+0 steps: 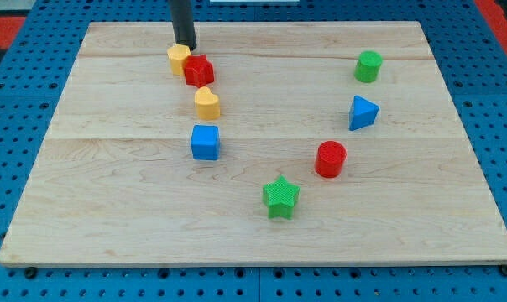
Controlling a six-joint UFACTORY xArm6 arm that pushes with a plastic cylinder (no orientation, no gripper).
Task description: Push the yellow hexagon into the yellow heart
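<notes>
The yellow hexagon sits near the view's top left of the wooden board, touching a red star-like block on its right. The yellow heart lies just below them, a small gap away from the red block. My tip is the lower end of a dark rod coming from the view's top; it stands right at the hexagon's top edge, touching or nearly touching it.
A blue cube lies below the heart. A green star, a red cylinder, a blue triangular block and a green cylinder stand on the board's right half.
</notes>
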